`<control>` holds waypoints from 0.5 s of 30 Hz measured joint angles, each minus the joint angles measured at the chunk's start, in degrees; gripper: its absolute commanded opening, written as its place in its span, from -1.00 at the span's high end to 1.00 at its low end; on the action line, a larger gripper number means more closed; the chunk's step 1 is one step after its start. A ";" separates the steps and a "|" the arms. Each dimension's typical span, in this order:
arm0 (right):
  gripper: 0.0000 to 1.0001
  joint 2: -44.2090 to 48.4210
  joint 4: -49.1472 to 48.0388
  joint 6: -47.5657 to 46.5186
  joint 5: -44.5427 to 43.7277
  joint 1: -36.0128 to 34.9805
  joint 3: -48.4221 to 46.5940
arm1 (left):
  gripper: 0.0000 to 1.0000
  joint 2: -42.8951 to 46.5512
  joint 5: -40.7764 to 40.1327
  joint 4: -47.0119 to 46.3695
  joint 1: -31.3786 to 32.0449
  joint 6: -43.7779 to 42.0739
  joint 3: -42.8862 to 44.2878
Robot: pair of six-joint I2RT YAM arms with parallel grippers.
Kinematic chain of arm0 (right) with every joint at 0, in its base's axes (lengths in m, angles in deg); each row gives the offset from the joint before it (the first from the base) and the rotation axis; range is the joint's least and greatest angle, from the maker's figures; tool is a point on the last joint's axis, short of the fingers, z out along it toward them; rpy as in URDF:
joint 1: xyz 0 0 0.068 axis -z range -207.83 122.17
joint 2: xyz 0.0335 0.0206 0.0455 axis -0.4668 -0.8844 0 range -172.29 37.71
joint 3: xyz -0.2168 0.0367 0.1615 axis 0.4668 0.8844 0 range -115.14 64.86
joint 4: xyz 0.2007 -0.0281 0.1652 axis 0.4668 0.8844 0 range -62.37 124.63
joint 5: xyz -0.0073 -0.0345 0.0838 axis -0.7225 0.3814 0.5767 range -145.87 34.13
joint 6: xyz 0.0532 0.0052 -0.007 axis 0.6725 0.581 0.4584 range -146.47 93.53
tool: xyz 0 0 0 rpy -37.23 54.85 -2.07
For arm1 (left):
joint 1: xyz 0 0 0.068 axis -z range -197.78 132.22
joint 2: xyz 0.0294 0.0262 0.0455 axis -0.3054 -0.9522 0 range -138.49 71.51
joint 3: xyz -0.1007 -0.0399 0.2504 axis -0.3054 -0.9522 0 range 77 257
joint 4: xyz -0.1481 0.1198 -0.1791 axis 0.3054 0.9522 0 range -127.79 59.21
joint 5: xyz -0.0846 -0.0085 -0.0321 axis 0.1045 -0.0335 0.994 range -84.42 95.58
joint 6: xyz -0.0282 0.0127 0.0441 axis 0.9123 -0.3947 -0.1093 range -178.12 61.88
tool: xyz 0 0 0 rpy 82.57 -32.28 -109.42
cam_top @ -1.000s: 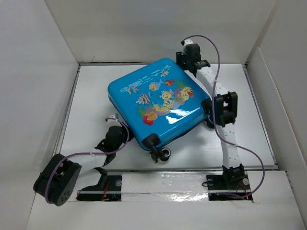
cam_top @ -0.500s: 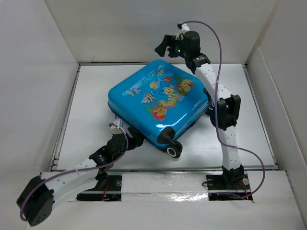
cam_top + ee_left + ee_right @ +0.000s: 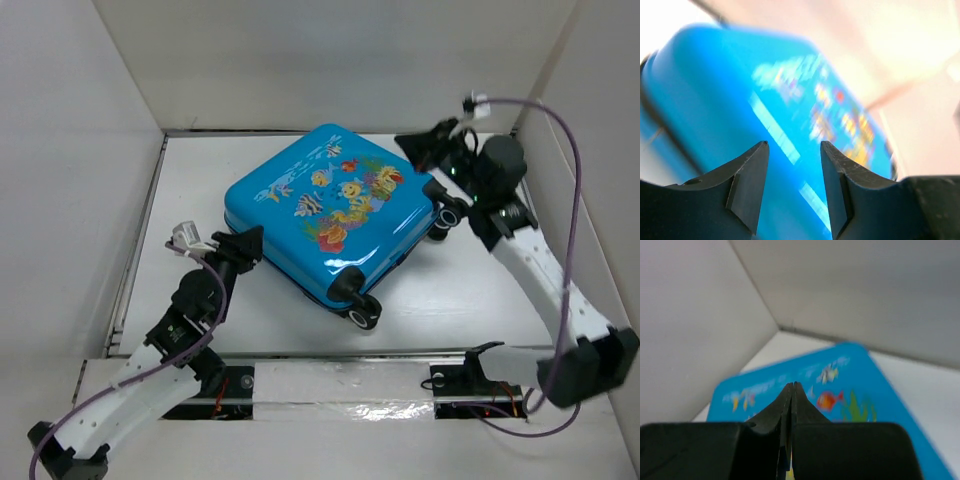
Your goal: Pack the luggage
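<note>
The luggage (image 3: 330, 210) is a closed bright blue hard-shell case with fish print, lying flat on the white table with its wheels (image 3: 362, 316) toward me. At its near-left corner my left gripper (image 3: 245, 245) points at the shell, open with nothing between its fingers. The blue shell (image 3: 765, 115) fills the left wrist view, blurred, beyond the left gripper (image 3: 792, 147). My right gripper (image 3: 415, 145) hovers at the case's far-right corner, fingers pressed together and empty. In the right wrist view the right gripper (image 3: 792, 386) points over the printed lid (image 3: 840, 390).
White walls (image 3: 90, 200) box in the table on the left, back and right. A second wheel (image 3: 445, 222) sticks out under the right arm. Purple cables (image 3: 570, 160) loop over the right arm, close to the right wall.
The right arm swung from behind the case to its far-right corner and its gripper shut. The left arm lifted and moved left, its gripper now at the case's near-left corner.
</note>
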 measured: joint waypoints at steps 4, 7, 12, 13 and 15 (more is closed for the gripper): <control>1.00 19.58 -0.07 -0.04 -9.05 -4.96 24.06 | 0.01 -12.61 -3.17 -10.10 -1.88 -2.40 6.05; 1.00 29.92 2.40 0.28 -17.03 -4.87 35.04 | -0.05 -23.69 -2.75 -14.01 -7.37 -4.90 13.51; 1.00 41.03 9.25 0.61 -26.91 -3.78 46.49 | -0.09 -40.26 10.56 -16.24 -27.34 -3.63 29.05; 1.00 41.16 9.79 0.74 -27.74 -3.17 47.78 | -0.08 -43.56 13.09 -15.87 -30.67 -3.26 32.65; 1.00 38.75 9.77 1.01 -28.33 -1.79 49.44 | -0.07 -50.73 17.05 -15.15 -34.62 -3.26 39.69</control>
